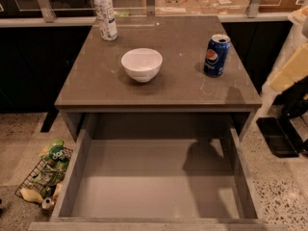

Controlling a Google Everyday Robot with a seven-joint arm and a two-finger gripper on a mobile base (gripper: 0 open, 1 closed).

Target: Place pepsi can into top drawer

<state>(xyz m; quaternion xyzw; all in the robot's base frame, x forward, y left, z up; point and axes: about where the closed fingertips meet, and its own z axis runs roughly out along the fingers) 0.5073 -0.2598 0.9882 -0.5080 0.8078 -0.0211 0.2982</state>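
Observation:
The pepsi can (216,55), blue with the round logo and a silver top, stands upright on the right side of the brown table top (183,88). The top drawer (154,182) is pulled out below the table's front edge, grey and with nothing in it. My arm's cream links (291,69) show at the right edge, to the right of the can and clear of it. My gripper (294,107) seems to be up among them, at the right edge, apart from the can.
A white bowl (141,64) sits mid-table, left of the can. A clear bottle with a white cap (105,14) stands at the back left. A wire basket of trash (45,174) lies on the floor left of the drawer. A black block (279,136) lies on the floor at right.

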